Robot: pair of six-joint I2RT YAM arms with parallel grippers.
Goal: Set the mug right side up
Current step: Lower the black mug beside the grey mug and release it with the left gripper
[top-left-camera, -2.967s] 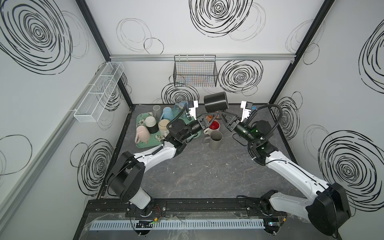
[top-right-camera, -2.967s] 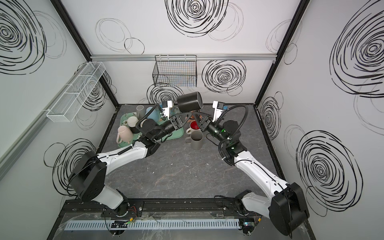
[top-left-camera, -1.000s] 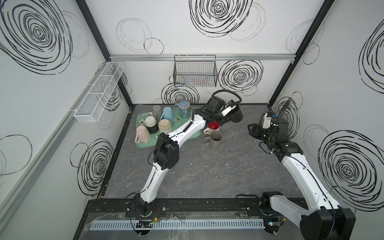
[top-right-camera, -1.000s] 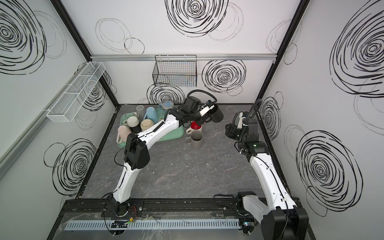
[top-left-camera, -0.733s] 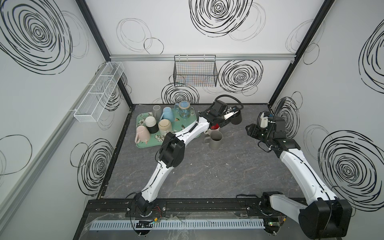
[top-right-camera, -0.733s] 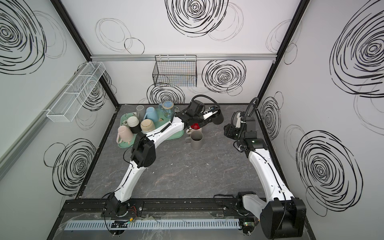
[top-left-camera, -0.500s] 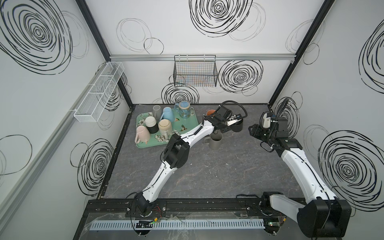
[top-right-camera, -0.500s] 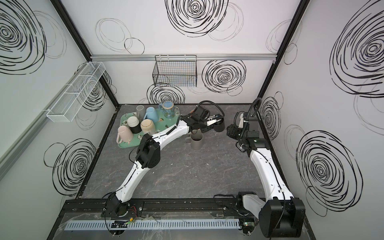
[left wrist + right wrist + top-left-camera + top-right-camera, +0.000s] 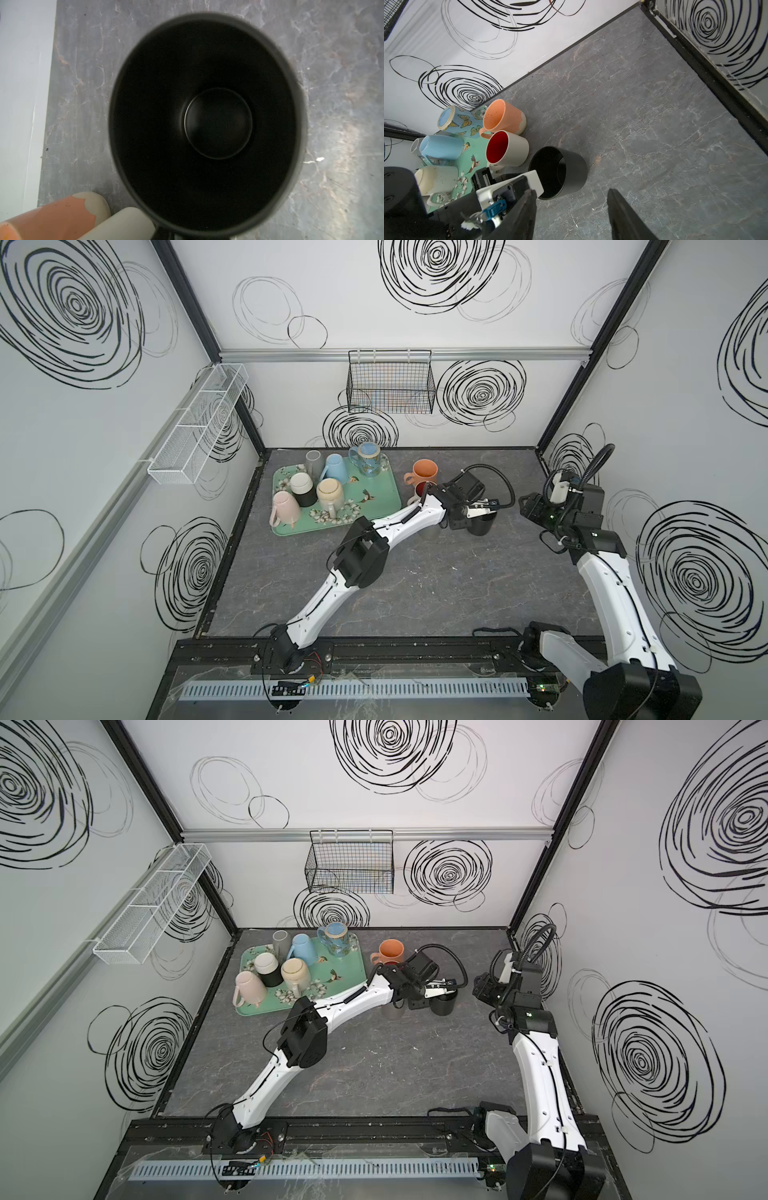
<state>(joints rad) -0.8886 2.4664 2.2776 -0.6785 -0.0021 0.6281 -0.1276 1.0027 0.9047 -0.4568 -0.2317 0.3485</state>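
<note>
The black mug is seen standing upright on the grey marbled table, mouth upward, right of centre and toward the back in both top views; whether its base is fully set down cannot be told. It is placed just beside a white mug with a red inside and near an orange mug; both of these are upright and off the green tray. The left gripper is reached across the middle and is found directly over the mug's rim on the side nearest its arm; its jaws are pressed together and the black mug is pinched there, the exact contact being hidden by the white camera mount. In the left wrist view the dark hollow of the mug is looked straight into, and the round bottom is seen inside. The right gripper is held to the right of the mug, apart from it and above the table; its dark fingers are spread and nothing is held between them; in the right wrist view the mug is seen just beyond their tips.
</note>
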